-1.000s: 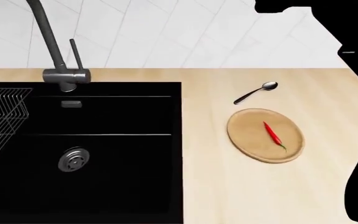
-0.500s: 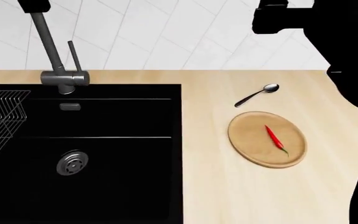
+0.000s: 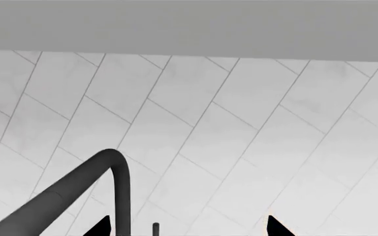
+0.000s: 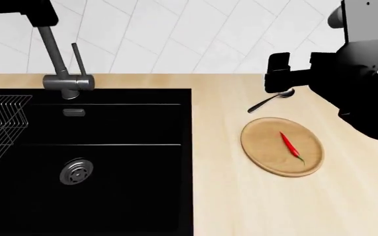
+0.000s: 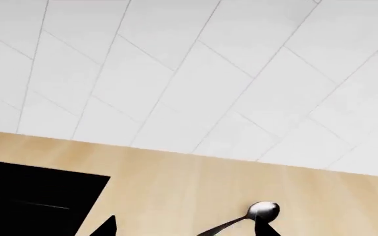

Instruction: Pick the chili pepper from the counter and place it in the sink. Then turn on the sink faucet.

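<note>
Tiny bright red chili pepper (image 4: 289, 143) with a short green stem, lying on a round darker wooden plate (image 4: 263, 147) set on the light beige wood-grain surface (image 4: 222, 196), well right of the large matte black rectangular sink (image 4: 130, 196). Not yet grasped, nothing touching it. Right pincer (image 4: 293, 73) raised above the surface's back edge, over the bowl end of a small shiny metal spoon (image 4: 269, 100), tips (image 5: 107, 227) apart and empty in its wrist view. Probably poised there to come down toward the plate; spoon just beside the plate's far rim, likely no obstacle. Left pincer (image 3: 185, 227) high beside the tall dark grey metal faucet (image 4: 61, 64), only two separated tips visible, holding nothing, seemingly parked near the thin upright lever (image 4: 78, 58) for later. Wire rack (image 4: 2, 118) at the basin's left, round metal drain (image 4: 77, 171) on its floor, middle of the basin free for the drop.
</note>
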